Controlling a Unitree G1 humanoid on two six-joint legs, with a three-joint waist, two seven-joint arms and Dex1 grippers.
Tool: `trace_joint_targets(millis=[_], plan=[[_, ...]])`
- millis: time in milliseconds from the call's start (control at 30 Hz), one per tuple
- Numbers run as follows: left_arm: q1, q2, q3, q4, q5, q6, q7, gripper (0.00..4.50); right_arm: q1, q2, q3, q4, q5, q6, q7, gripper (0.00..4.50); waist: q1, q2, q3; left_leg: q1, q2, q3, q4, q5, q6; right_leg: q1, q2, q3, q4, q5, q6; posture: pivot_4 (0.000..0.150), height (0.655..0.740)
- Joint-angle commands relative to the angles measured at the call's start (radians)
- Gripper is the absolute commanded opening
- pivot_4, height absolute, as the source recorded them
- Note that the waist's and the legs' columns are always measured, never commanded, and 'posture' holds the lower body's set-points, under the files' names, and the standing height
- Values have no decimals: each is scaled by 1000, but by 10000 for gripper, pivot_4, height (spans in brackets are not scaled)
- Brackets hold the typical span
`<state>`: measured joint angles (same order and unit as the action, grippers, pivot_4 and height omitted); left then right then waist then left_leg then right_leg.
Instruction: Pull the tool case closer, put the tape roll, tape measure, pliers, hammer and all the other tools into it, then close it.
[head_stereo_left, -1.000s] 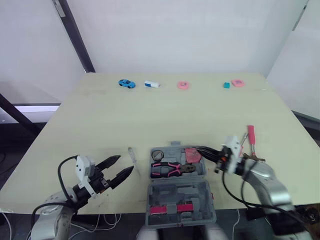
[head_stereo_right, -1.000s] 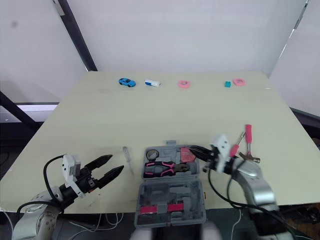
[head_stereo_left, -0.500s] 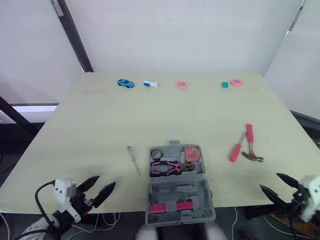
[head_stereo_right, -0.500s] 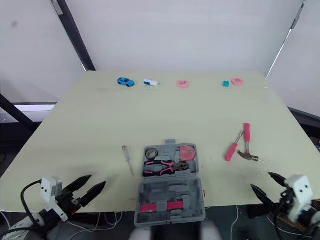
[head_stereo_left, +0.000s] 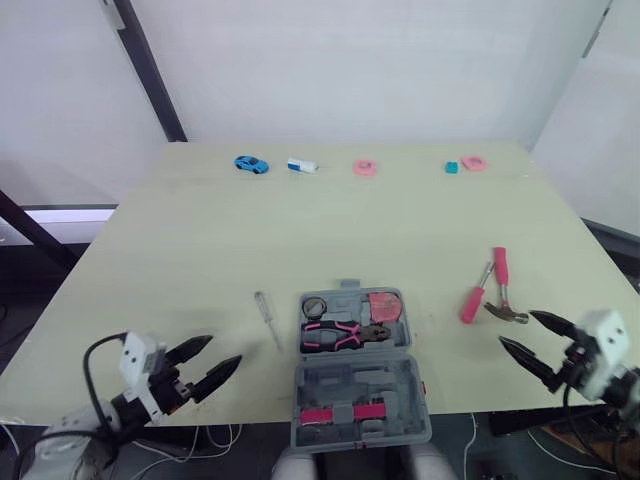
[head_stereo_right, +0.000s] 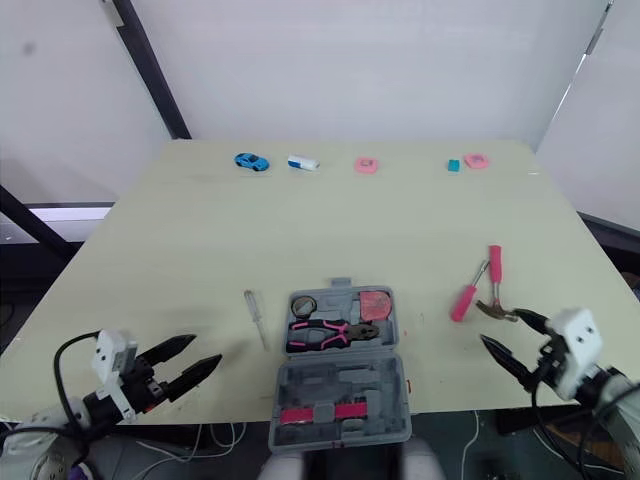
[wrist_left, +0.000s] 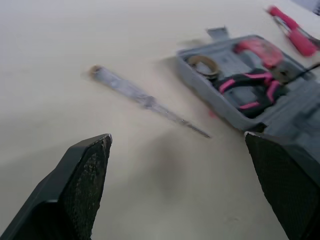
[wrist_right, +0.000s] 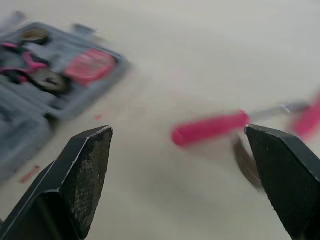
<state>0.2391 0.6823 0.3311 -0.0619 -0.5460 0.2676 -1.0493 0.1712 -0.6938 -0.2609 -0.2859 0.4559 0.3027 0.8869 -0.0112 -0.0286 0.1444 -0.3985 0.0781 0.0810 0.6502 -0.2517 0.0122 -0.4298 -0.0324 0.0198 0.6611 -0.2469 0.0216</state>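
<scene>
Left eye view, lower centre: tool case (head_stereo_left: 400, 395) open on tabletop (head_stereo_left: 350, 220), holding pliers (head_stereo_left: 340, 337), tape roll (head_stereo_left: 314, 307), tape measure (head_stereo_left: 384, 305). Outside, to its right, hammer (head_stereo_left: 503, 285). Left claw (head_stereo_left: 220, 350) lower left, right claw (head_stereo_left: 519, 329) lower right, both released, empty.

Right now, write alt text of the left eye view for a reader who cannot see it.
An open case sits at the near edge of the table, holding a tape roll, pliers and a tape measure. A clear screwdriver lies left of it; a pink screwdriver and a hammer lie right of it. The left gripper and right gripper hover open, empty.
</scene>
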Motion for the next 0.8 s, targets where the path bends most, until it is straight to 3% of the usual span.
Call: trace_joint_targets(millis=[33, 67, 100, 133, 233, 267, 500, 800], plan=[[-57, 63, -71, -27, 16, 38, -74, 28601, -90, -78, 82, -28, -14, 55, 67, 27508, 1, 1, 1, -1, 0, 0, 0, 0, 0, 0, 0, 0, 0, 0, 0, 1500, 7400], [-80, 83, -105, -20, 36, 44, -90, 24436, -122, -104, 122, -14, -42, 57, 89, 23442, 1, 1, 2, -1, -1, 1, 0, 0, 0, 0, 0, 0, 0, 1, -1, 1500, 7400], [-102, 95, -133, -13, 51, 49, -99, 23085, -152, -125, 157, 0, -66, 51, 109, 22035, 1, 1, 2, -1, -1, 2, 0, 0, 0, 0, 0, 0, 0, 1, -2, 1500, 7400], [-130, 105, -164, -7, 68, 52, -108, 16450, -187, -141, 197, 15, -89, 50, 128, 15270, 1, 0, 2, -1, -1, 3, 0, 0, 0, 0, 0, 0, -1, 1, -2, 1500, 7400], [-189, 119, -232, -5, 96, 71, -125, 8183, -264, -170, 295, 51, -149, 38, 174, 6797, 1, 0, 2, -2, -1, 3, -1, 0, 0, 0, 1, 0, -1, 1, -2, 1500, 7400], [-203, 122, -252, -6, 108, 75, -130, 1745, -284, -175, 323, 61, -167, 37, 186, 159, 1, 0, 2, -2, -1, 3, -1, 0, 0, -1, 1, -1, -1, 1, -2, 1500, 7400], [-292, 135, -382, 53, 207, 92, -148, 808, -452, -135, 553, 141, -331, 41, 234, 22, -3, -1, 4, -2, -1, 3, 0, 0, 0, -1, 2, 0, 0, 1, -1, 1500, 7400], [-321, 93, -467, 111, 290, 45, -136, 808, -552, -85, 681, 173, -440, 64, 262, 22, 2, -1, 4, -3, -1, 3, 2, 0, 0, -1, 2, 0, 1, 3, 2, 1500, 7400]])
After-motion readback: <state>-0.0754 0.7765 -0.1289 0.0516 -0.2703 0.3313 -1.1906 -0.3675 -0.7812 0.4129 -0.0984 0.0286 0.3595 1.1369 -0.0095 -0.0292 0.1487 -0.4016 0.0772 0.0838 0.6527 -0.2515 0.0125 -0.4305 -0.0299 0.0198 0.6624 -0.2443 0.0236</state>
